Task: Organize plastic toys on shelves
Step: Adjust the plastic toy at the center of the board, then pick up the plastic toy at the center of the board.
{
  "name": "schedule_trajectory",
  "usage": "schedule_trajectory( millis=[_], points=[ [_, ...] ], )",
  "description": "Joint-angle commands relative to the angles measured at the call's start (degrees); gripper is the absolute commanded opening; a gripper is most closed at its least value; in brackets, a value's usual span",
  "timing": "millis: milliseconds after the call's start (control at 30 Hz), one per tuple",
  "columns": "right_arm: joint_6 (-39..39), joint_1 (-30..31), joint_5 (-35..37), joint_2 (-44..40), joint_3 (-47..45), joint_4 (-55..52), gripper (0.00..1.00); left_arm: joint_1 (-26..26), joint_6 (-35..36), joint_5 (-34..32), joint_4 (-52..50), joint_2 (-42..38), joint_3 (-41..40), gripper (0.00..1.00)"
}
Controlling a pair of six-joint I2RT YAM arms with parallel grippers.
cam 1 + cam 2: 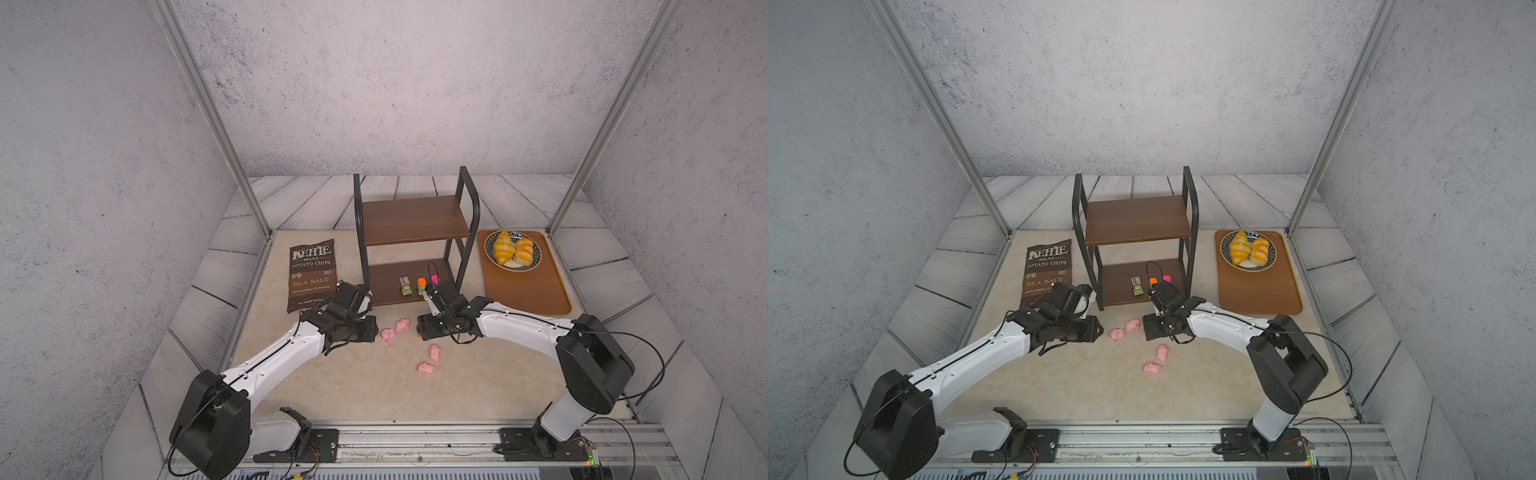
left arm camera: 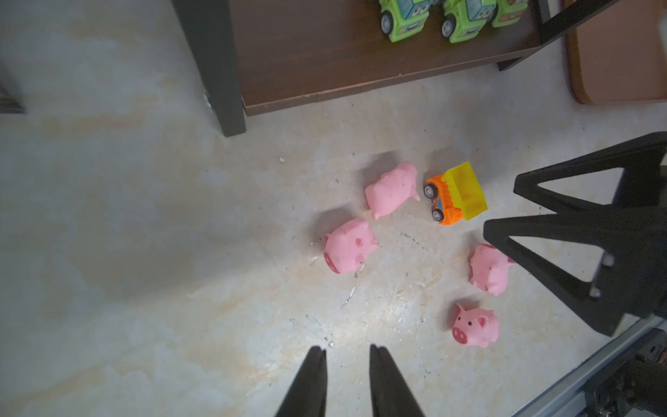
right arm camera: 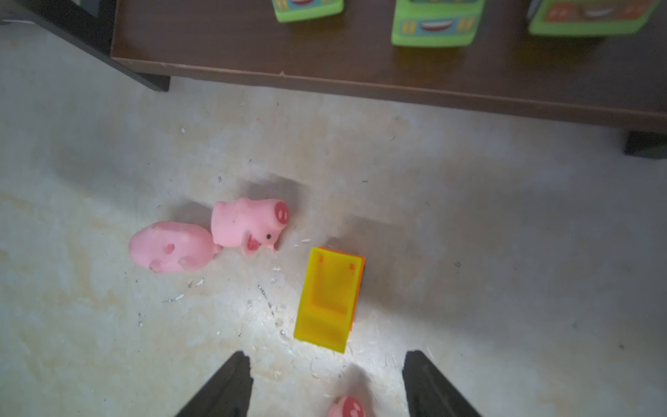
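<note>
The shelves point(image 1: 411, 220) stand mid-table, and the upper board is bare. Three green-based trucks point(image 1: 405, 285) point(image 2: 402, 18) point(image 3: 436, 21) sit in a row on the lower board. Several pink pigs point(image 1: 402, 324) point(image 1: 1153, 368) point(image 2: 348, 245) lie on the table in front. A yellow-topped truck point(image 3: 328, 298) point(image 2: 456, 193) lies beside two of them; the right arm largely hides it in both top views. My right gripper point(image 3: 328, 355) is open just short of that truck, with a pig's snout point(image 3: 348, 406) below it. My left gripper point(image 2: 347, 352) is slightly open over bare table, left of the pigs.
A Kettle chips bag point(image 1: 311, 272) lies left of the shelves. A flat brown tray point(image 1: 536, 295) at the right carries a plate of croissants point(image 1: 513, 249). The shelves' black front leg point(image 2: 216, 72) stands close ahead of the left gripper. Both arms nearly meet in front of the shelves.
</note>
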Motion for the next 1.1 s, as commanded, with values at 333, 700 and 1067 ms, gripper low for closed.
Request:
schedule_trajectory(
  millis=[333, 700, 1067],
  points=[
    [3.3, 1.2, 4.7, 9.5, 4.8, -0.3, 0.58, 2.3, 0.2, -1.6, -1.2, -4.0, -2.2, 0.28],
    [3.8, 1.2, 6.2, 11.9, 4.7, 0.9, 0.36, 2.5, 0.7, -1.9, -1.8, -4.5, -2.5, 0.28],
    [-0.1, 2.9, 3.2, 4.1, 4.9, 2.4, 0.23, 2.6, 0.7, -3.3, -2.2, -5.5, -2.8, 0.28]
  ],
)
